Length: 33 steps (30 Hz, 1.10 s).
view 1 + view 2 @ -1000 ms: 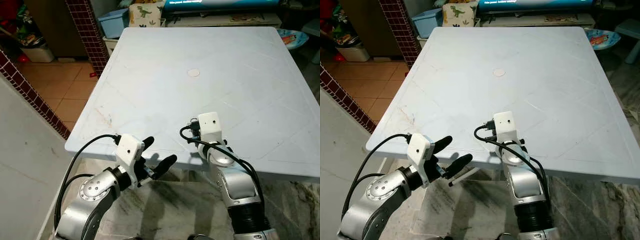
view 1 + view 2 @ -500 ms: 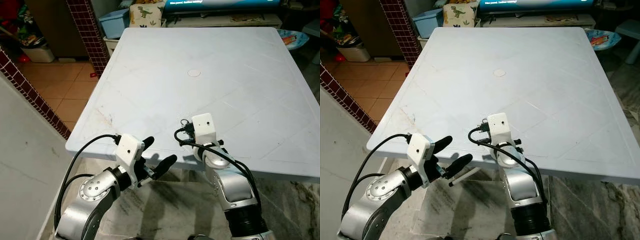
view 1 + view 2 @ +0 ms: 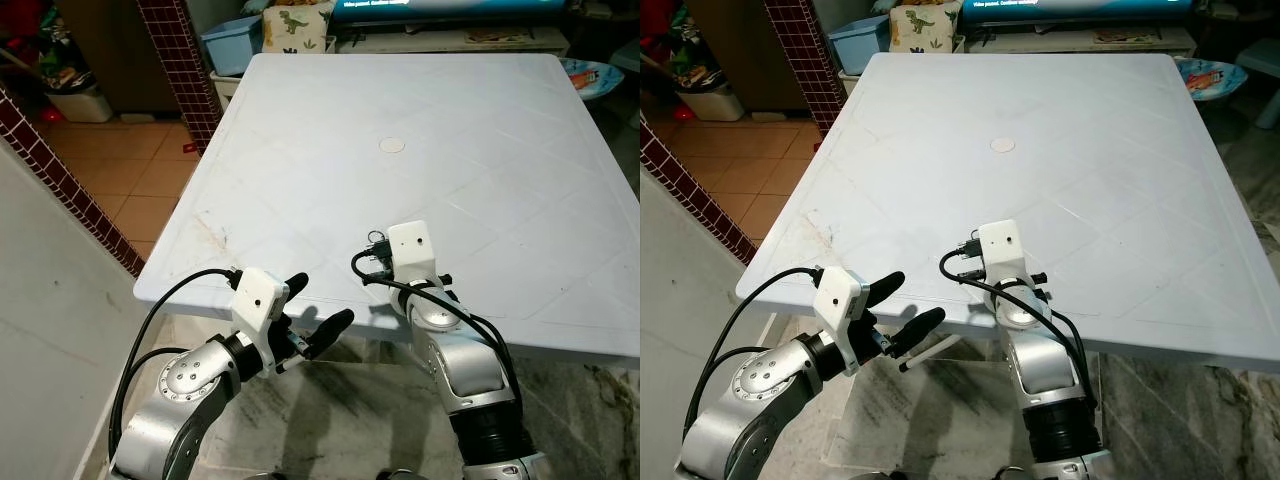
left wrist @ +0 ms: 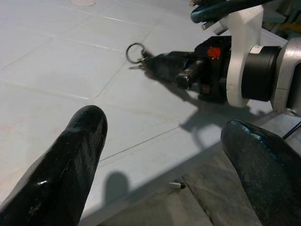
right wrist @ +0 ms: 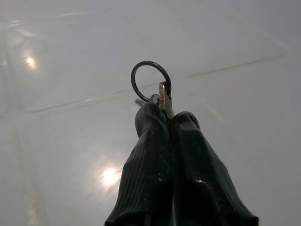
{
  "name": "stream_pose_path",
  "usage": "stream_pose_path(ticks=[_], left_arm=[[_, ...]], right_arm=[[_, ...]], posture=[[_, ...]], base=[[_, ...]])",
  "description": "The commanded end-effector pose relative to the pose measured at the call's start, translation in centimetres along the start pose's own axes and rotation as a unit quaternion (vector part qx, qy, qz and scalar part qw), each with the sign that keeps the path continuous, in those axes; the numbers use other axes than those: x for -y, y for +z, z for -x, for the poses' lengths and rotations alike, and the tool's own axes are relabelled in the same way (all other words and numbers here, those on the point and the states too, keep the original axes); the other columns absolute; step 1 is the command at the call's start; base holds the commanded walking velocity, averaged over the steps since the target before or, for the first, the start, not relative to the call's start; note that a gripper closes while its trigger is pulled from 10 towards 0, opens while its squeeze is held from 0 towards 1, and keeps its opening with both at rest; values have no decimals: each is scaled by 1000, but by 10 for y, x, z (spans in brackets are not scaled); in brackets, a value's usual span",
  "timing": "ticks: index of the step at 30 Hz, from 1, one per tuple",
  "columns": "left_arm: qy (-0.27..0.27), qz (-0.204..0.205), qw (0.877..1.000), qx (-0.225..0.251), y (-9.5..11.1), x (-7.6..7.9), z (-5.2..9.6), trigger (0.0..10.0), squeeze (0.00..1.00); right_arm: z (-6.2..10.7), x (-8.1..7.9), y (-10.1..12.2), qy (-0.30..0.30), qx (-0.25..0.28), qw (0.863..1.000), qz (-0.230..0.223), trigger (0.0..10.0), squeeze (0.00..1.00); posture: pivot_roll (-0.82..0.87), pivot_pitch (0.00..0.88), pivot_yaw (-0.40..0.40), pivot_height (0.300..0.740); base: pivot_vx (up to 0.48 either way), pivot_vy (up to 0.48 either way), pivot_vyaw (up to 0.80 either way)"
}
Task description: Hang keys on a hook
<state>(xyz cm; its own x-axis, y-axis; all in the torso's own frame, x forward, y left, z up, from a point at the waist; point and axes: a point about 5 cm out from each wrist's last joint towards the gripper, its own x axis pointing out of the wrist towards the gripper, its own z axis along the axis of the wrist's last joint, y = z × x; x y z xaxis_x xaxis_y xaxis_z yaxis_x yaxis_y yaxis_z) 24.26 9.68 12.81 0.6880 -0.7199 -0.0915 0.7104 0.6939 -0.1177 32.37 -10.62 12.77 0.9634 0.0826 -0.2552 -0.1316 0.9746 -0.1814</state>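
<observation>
White plastic table (image 3: 500, 130) stands on a marble floor, with a brick-tiled wall corner and a blue bin (image 3: 228, 45) behind. Low over its near edge the right gripper (image 5: 164, 113) is pinched tight on the keys (image 5: 162, 96), the ring (image 5: 150, 79) sticking out past the tips. Left gripper (image 4: 164, 150) waits spread wide beside the edge. No hook is seen yet, so I think it should lift slowly and keep the ring free.
</observation>
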Motion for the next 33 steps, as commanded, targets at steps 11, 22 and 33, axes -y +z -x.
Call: stream_pose_path(ticks=[11, 22, 33], left_arm=[[22, -17, 1000, 8, 5, -6, 1, 10000, 0], [156, -47, 986, 25, 10, -38, 7, 10000, 0], [193, -44, 980, 33, 5, -42, 9, 10000, 0]], right_arm=[[9, 3, 42, -40, 163, 979, 116, 0, 0], [21, -9, 56, 26, 219, 973, 62, 10000, 0], [27, -6, 50, 39, 214, 975, 46, 10000, 0]], posture=[[62, 129, 97, 740], [48, 117, 91, 740], [41, 104, 85, 740]], base=[[0, 0, 0], [0, 0, 0], [0, 0, 218]])
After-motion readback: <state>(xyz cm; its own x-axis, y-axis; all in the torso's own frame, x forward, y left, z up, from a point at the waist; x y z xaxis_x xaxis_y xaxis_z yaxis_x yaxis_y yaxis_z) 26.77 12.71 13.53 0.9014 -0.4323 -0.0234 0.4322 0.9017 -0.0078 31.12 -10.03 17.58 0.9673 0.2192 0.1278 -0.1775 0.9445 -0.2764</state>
